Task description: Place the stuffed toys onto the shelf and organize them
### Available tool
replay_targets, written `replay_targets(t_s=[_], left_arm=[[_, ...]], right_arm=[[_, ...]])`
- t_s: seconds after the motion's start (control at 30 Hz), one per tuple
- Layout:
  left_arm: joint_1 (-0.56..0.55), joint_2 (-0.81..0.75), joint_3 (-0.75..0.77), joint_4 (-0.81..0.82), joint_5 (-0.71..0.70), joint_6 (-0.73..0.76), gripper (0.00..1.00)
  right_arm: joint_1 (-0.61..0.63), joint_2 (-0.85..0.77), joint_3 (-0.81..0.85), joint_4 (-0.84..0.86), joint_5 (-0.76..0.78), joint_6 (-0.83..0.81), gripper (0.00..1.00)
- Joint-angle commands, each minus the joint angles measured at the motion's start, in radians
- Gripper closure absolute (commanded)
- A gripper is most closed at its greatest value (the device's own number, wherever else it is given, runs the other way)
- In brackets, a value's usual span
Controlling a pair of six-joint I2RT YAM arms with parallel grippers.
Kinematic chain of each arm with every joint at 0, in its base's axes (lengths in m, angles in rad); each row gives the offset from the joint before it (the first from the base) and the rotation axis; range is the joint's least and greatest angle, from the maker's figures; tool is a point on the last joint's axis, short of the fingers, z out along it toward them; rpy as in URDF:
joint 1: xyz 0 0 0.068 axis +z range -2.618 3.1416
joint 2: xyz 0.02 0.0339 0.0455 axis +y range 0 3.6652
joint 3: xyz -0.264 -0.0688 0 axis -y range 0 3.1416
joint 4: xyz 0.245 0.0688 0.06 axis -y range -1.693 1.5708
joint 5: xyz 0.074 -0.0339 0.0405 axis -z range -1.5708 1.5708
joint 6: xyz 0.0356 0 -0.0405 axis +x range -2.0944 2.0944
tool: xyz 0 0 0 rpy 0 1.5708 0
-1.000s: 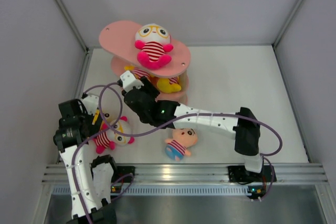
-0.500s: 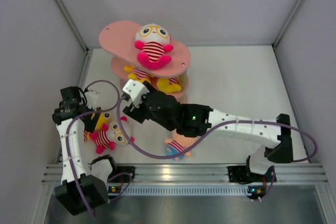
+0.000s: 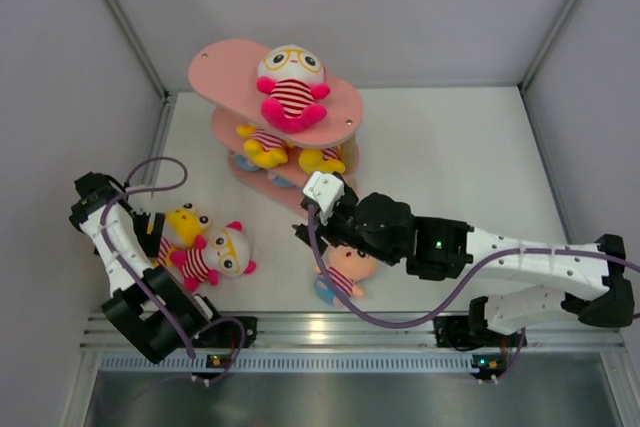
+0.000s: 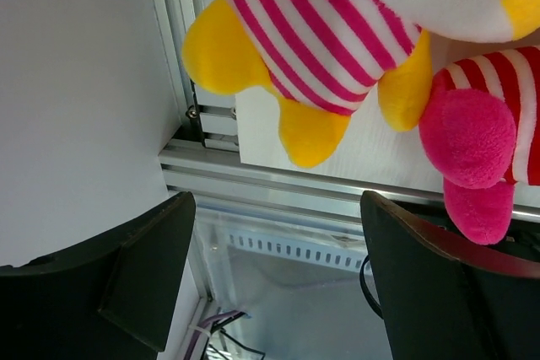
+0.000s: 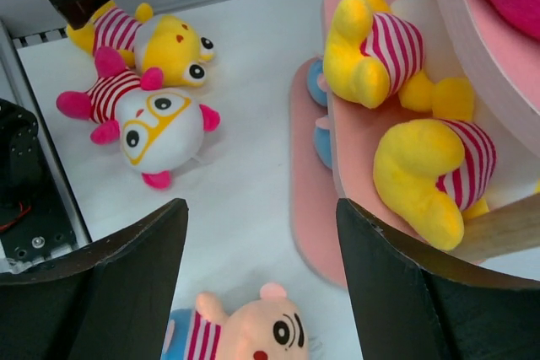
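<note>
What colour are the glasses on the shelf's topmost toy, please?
Yellow glasses, clearest in the top external view.

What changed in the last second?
Right gripper pulled back from the middle tier of the shelf toward the near edge; it is now open near the peach-faced toy. Left gripper moved down a little, still close to the yellow toy and pink-limbed toy on the table, open and empty. All toys and shelf unmoved.

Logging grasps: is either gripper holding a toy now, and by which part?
Nothing is held; the left gripper and right gripper are both open and empty.
</note>
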Motion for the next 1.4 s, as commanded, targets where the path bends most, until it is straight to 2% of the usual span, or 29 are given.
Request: replay_targets(t_s=[0.0, 0.17, 0.27, 0.33, 0.5, 0.73, 0.8, 0.87, 0.9, 1.0, 1.3, 1.37], left_arm=[[0.033, 0.009, 0.023, 0.009, 0.067, -0.002, 0.14], [0.059, 0.058, 0.047, 0.013, 0.211, -0.063, 0.14], [0.121, 0.069, 0.053, 0.042, 0.293, -0.085, 0.14], [0.158, 0.061, 0.021, 0.079, 0.290, -0.108, 0.15], [0.160, 0.050, -0.055, 0.228, 0.282, -0.140, 0.16], [0.160, 0.132, -0.131, 0.340, 0.316, -0.159, 0.22], [0.161, 0.148, -0.161, 0.378, 0.334, -0.169, 0.33], [0.163, 0.158, -0.170, 0.380, 0.360, -0.171, 0.49], [0.163, 0.161, -0.178, 0.378, 0.369, -0.180, 0.68], [0.163, 0.123, -0.189, 0.377, 0.393, -0.185, 0.99], [0.158, -0.132, -0.120, 0.368, 0.506, -0.310, 1.00], [0.113, -0.167, -0.073, 0.368, 0.491, -0.341, 1.00]], right_arm=[[-0.032, -0.112, -0.049, 0.146, -0.039, 0.037, 0.29], [-0.047, -0.140, -0.037, 0.120, -0.039, 0.013, 0.29], [-0.045, -0.134, 0.001, 0.080, -0.030, -0.007, 0.29], [-0.047, -0.126, 0.029, 0.062, -0.017, -0.009, 0.29], [-0.047, -0.089, 0.089, 0.026, 0.030, 0.008, 0.29], [-0.047, -0.029, 0.155, -0.049, 0.084, 0.091, 0.30], [-0.045, -0.019, 0.179, -0.067, 0.095, 0.098, 0.30], [-0.047, 0.001, 0.211, -0.095, 0.118, 0.101, 0.30], [-0.045, 0.003, 0.219, -0.098, 0.125, 0.100, 0.31], [-0.045, -0.006, 0.215, -0.083, 0.170, 0.089, 0.31], [-0.045, -0.100, 0.156, -0.029, 0.299, 0.039, 0.30], [-0.047, -0.110, 0.144, -0.020, 0.328, 0.031, 0.30]])
